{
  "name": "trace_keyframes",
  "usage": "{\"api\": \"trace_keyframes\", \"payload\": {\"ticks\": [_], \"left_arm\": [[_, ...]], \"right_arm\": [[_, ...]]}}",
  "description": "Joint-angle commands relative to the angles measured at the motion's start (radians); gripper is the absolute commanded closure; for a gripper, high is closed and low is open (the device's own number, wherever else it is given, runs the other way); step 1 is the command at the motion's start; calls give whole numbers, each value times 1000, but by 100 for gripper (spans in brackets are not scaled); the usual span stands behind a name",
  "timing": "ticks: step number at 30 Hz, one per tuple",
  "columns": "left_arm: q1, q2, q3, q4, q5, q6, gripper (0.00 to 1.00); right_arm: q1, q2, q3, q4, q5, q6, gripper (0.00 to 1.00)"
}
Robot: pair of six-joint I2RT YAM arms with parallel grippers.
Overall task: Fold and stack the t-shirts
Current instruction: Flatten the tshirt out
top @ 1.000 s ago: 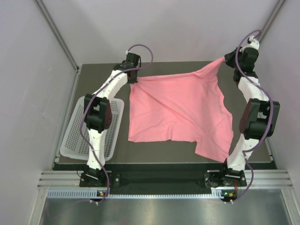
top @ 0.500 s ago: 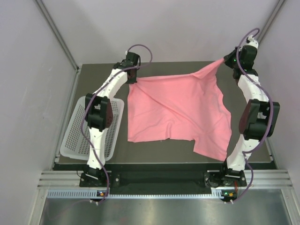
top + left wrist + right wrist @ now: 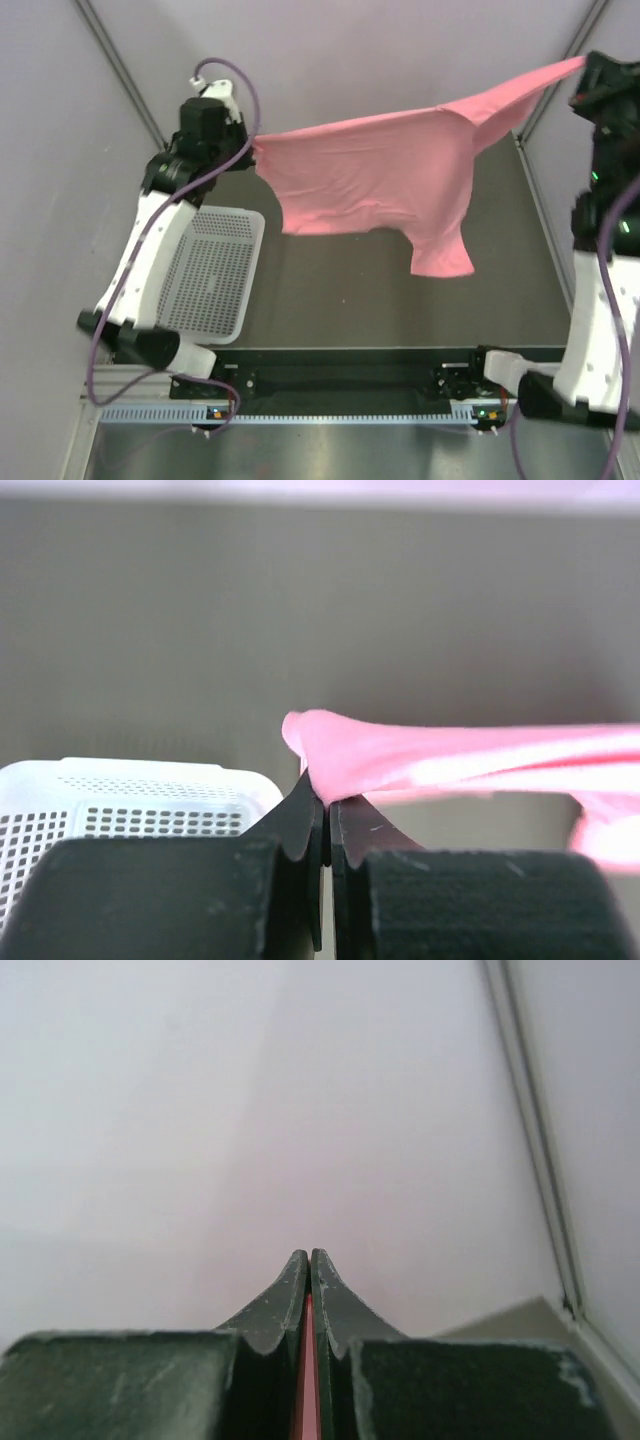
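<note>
One salmon-pink t-shirt (image 3: 370, 170) hangs in the air above the dark bench (image 3: 400, 310), stretched like a line of washing between the two arms and clear of the surface below it. At the left end the left claw (image 3: 250, 150) is clamped on an edge of the fabric; its wrist view shows the black fingers (image 3: 300, 815) pressed together with a bunched fold of pink cloth pinched at their tips and running off to the right. At the far right, higher up and near the corner of the enclosure, the right claw (image 3: 585, 68) is clamped on another corner of the shirt, and its own camera shows only a thin strip of pink between the closed fingers (image 3: 270, 1305), with a pale wall (image 3: 200, 1110) beyond. The shirt slopes upward from left to right, its lower edge sagging, and one short sleeve (image 3: 440, 255) dangles lowest, right of centre. A white perforated plastic basket (image 3: 215, 275) sits on the left side of the bench, below the left arm, apart from the shirt.
</note>
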Motion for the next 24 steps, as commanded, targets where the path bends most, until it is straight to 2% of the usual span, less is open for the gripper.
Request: {"api": "trace_keyframes", "payload": {"ticks": [1, 7, 14, 20, 24], "left_arm": [[-21, -202, -59, 13, 35, -52, 100], [-109, -350, -8, -7, 10, -94, 100], [-130, -443, 114, 46, -17, -98, 100], [-143, -362, 155, 83, -19, -57, 100], [-141, -229, 102, 97, -19, -37, 100]], "right_arm": [[-8, -198, 72, -79, 96, -44, 100], [-8, -401, 141, -171, 131, -106, 100], [-8, -461, 253, -270, 201, -158, 100], [-8, -392, 211, -222, 203, -175, 100], [-8, -354, 27, -107, 204, -181, 100]]}}
